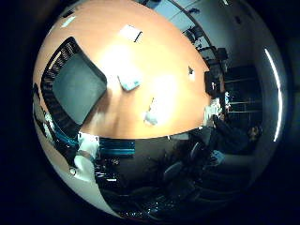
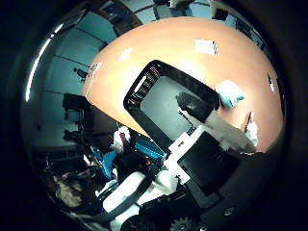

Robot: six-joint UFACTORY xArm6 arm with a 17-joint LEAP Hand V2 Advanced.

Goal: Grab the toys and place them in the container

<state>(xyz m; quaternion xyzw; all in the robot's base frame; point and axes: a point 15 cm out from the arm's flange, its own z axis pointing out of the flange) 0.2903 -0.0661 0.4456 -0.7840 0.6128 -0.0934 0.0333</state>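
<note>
A black rectangular container (image 1: 77, 84) with a dark grey floor stands on the orange-brown table (image 1: 164, 56). In the little finger side palm view, a light blue and white toy (image 1: 129, 82) lies on the table just beside the container. A smaller white toy (image 1: 151, 116) lies farther off, near the table's edge. In the thumb side palm view, the container (image 2: 154, 82) sits under my hand (image 2: 214, 133). A white and black finger reaches out straight over it. The light blue toy (image 2: 231, 94) lies on the table beside the container. The hand is high above the table.
A white card (image 1: 130, 34) lies on the table away from the container, and it also shows in the thumb side palm view (image 2: 205, 45). A small dark object (image 1: 190, 70) lies near the table's edge. Office chairs (image 1: 183, 169) and desks stand around the table.
</note>
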